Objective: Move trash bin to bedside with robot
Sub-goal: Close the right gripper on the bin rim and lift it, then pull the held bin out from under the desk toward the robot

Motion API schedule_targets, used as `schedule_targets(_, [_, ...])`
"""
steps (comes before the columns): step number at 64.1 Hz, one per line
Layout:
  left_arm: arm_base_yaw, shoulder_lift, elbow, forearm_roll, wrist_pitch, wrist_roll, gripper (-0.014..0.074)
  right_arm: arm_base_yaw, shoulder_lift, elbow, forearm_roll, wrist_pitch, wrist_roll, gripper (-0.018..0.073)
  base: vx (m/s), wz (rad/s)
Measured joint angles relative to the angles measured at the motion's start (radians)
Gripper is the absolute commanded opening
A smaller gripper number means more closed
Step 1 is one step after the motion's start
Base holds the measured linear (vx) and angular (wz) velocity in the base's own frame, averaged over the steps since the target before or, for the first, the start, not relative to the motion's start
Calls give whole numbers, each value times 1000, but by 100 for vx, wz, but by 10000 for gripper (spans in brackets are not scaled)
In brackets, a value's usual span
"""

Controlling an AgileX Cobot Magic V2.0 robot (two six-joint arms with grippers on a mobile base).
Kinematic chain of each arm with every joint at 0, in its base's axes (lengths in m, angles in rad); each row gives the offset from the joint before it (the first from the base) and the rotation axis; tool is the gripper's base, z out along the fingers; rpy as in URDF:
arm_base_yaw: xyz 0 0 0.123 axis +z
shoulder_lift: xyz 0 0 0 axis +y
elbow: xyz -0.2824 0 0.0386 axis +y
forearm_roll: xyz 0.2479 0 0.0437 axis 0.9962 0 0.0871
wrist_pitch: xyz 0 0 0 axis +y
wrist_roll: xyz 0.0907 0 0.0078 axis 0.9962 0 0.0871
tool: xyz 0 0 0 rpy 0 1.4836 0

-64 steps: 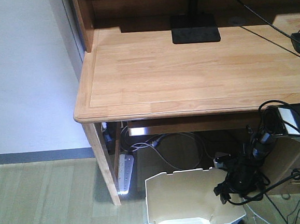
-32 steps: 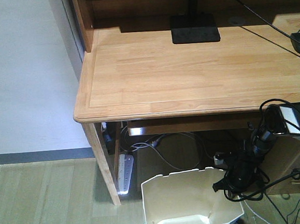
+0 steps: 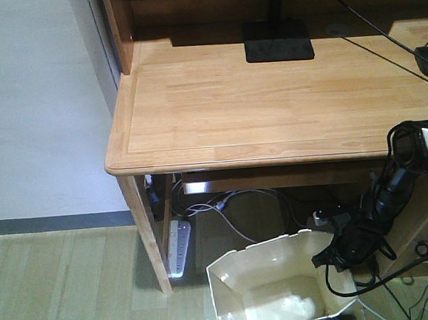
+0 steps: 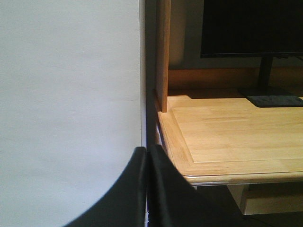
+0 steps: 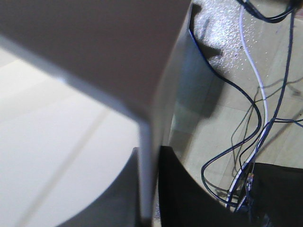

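Under the front edge of the light wooden desk (image 3: 254, 105), the white trash bin (image 3: 264, 275) stands on the pale wood floor (image 3: 61, 290), its notched rim and open mouth facing up toward the camera. The right gripper (image 3: 331, 257) sits at the bin's right-hand rim. In the right wrist view its fingers (image 5: 182, 198) are clamped on the thin white wall, one inside and one outside. The left gripper (image 4: 147, 150) holds nothing, its fingers pressed together, facing a white wall beside the desk corner.

Bare floor lies open to the bin's left. Behind and to its left are the desk leg (image 3: 147, 232) and a white power strip (image 3: 178, 248). Tangled black cables (image 3: 383, 191) hang close on its right. The bin's base is cut off by the picture's bottom edge, and something pale inside it is too blurred to identify.
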Motion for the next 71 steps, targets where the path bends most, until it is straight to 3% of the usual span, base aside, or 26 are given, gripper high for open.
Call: schedule_targets(71, [0, 0, 0, 0, 0, 0, -6, 1, -655, 516, 33, -17, -23, -3, 0, 0])
